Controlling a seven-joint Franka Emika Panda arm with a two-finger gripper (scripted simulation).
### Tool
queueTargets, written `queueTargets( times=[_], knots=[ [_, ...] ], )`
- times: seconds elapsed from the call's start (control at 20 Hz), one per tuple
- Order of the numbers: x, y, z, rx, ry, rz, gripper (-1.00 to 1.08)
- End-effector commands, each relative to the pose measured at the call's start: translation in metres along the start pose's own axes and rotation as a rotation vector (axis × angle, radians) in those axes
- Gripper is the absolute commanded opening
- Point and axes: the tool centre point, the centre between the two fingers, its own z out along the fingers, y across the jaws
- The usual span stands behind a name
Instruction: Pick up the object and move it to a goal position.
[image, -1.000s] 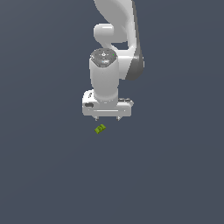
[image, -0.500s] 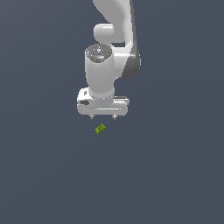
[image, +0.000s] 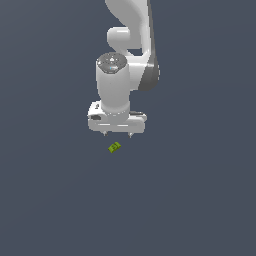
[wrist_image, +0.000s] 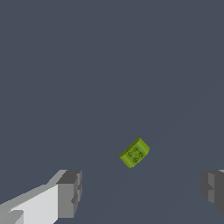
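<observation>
A: What is seen of the block (image: 114, 147) in the exterior view?

B: A tiny yellow-green piece is seen lying on the dark grey tabletop (image: 200, 200), turned at a slant. Darker markings are only faintly made out on its top face. It is placed just below the tool (image: 117, 134) in the picture, a little toward the exterior view's left of the midpoint between the fingertips.

A: And the tool there?

B: It is carried by the white arm (image: 125, 65) and pointed down. Two short tips are seen under the white body, set well apart. Nothing is held, and the block is not touched.

A: What is shown in the wrist view?

B: The block (wrist_image: 134, 152) is shown larger: a roughly rectangular body with rounded edges, bright yellow-green, with dark green markings on the upper face. It lies askew to the line of the fingers.

A: And the tool (wrist_image: 142, 192) in that view?

B: Two grey fingers (wrist_image: 70, 193) are seen at the picture's edges, spread wide. The block is found in the span between them, clear of both, and nothing is gripped.
</observation>
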Motion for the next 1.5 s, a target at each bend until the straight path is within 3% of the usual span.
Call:
queueTargets(
  times=[0.0,0.4,1.1,1.45],
  knots=[
    [-0.001,0.001,0.005,0.003,-0.001,0.031,1.00],
    [-0.007,0.005,0.032,0.014,-0.005,0.203,1.00],
    [-0.029,0.020,0.095,0.019,-0.012,0.634,1.00],
    [-0.038,0.026,0.113,0.015,-0.012,0.770,1.00]
  ],
)
